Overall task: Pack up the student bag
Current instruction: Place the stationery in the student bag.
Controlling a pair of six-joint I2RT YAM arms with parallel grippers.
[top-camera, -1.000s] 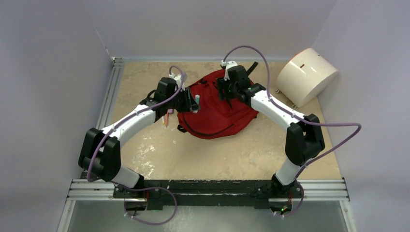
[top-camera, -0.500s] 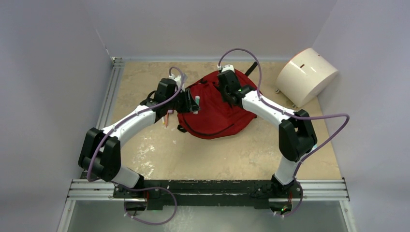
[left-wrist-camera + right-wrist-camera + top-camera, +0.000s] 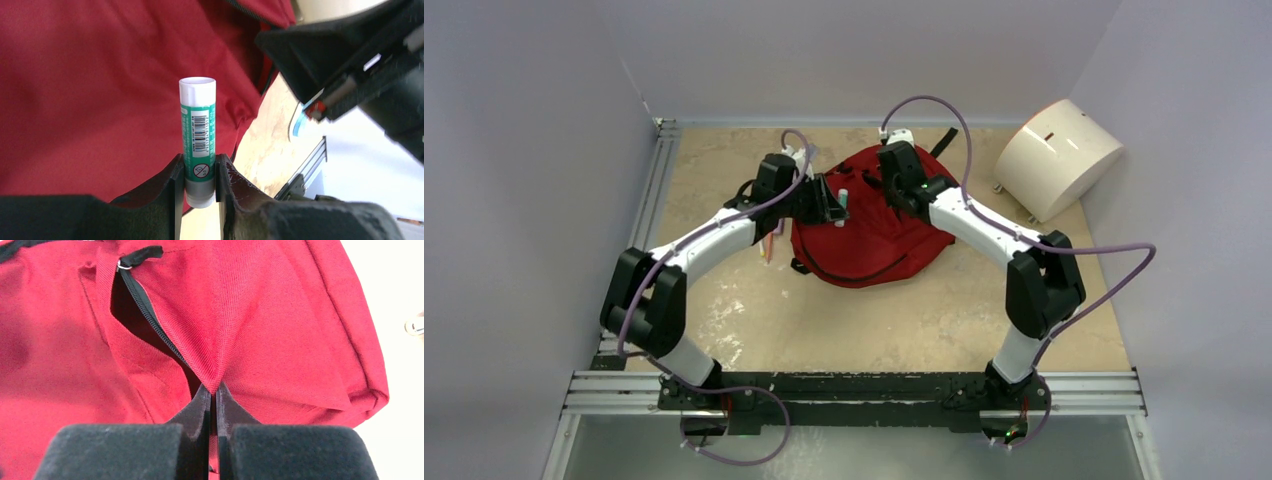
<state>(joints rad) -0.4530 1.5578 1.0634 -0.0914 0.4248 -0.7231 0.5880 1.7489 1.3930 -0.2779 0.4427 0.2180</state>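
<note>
Pinching the student bag (image 3: 280,315) is the right tool (image 3: 215,388).

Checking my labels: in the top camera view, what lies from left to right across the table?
Aluminium rail, glue stick in left gripper, right gripper pinching student bag, white cylindrical box.

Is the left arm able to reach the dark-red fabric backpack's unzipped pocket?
Likely yes: right fingers pinch the backpack, holding its pocket open; left fingers, gripping a green-and-white glue stick, hover close by, nothing between.
</note>
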